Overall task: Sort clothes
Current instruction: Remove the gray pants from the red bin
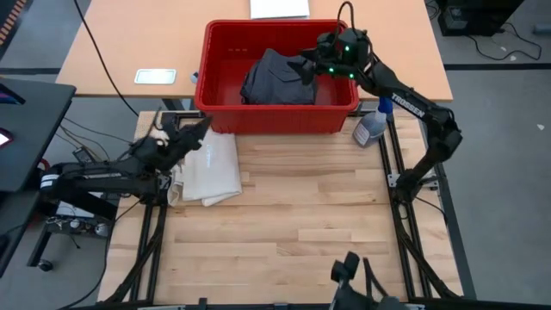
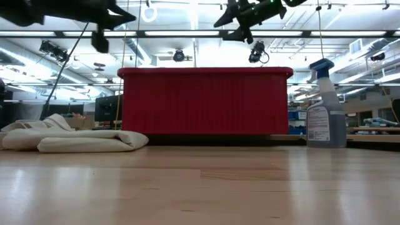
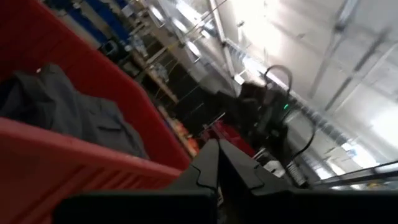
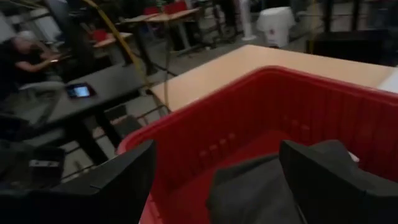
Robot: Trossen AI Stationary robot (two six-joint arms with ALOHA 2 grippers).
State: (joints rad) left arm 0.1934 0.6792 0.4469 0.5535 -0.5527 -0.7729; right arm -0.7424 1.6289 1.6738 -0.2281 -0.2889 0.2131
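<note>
Dark grey shorts (image 1: pixel 275 77) lie crumpled inside a red basket (image 1: pixel 275 112) at the table's far edge; they also show in the left wrist view (image 3: pixel 68 112) and the right wrist view (image 4: pixel 261 186). My right gripper (image 1: pixel 306 69) hangs open above the shorts' right part, its fingers (image 4: pixel 124 180) apart on either side and touching nothing. My left gripper (image 1: pixel 205 123) is shut and holds nothing, raised just off the basket's near left corner, above a cream tote bag (image 1: pixel 213 168) that lies flat on the table.
A spray bottle (image 1: pixel 372 127) stands on the table by the basket's near right corner. A tan desk (image 1: pixel 129 43) behind the basket carries a white sheet (image 1: pixel 280 9). A person (image 4: pixel 25 50) sits at a desk beyond. Bare wood spreads over the table's near half.
</note>
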